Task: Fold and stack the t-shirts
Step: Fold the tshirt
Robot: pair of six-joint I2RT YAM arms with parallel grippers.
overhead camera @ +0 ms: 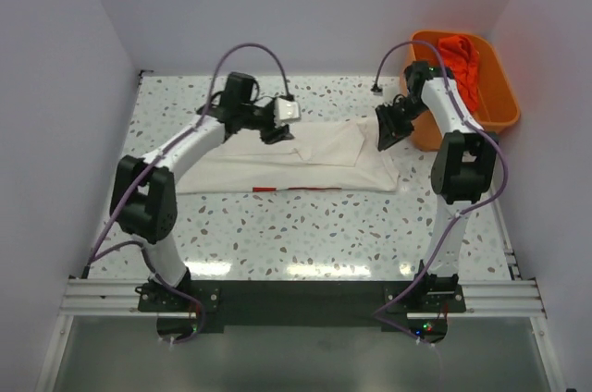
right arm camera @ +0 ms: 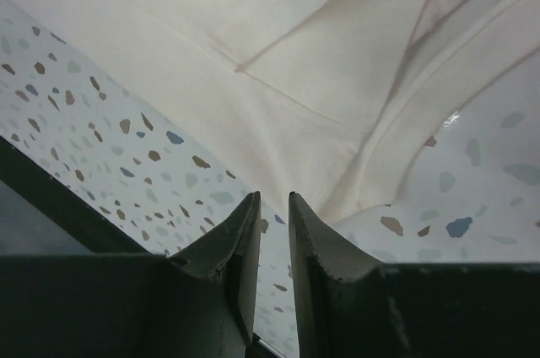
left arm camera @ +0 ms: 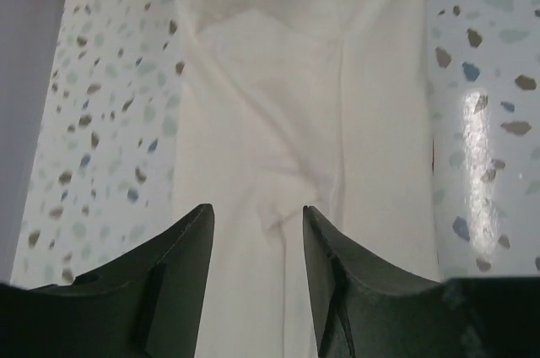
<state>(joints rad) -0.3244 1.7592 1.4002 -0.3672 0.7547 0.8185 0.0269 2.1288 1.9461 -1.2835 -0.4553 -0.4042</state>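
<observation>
The t-shirt (overhead camera: 305, 159) is white and lies flat as one long band across the middle of the desk (overhead camera: 324, 235), nearer to the far edge. A thin red strip (overhead camera: 277, 189) shows at its near edge. The left gripper (left arm camera: 257, 214) is released above the cloth, with nothing between its jaws. The right gripper (right arm camera: 272, 199) keeps only a narrow gap and grasps nothing. The desk is white with speckles. An orange tub (overhead camera: 499, 87) with red cloth (overhead camera: 460, 55) stands at the far right corner. The walls (overhead camera: 305, 4) are plain and pale.
</observation>
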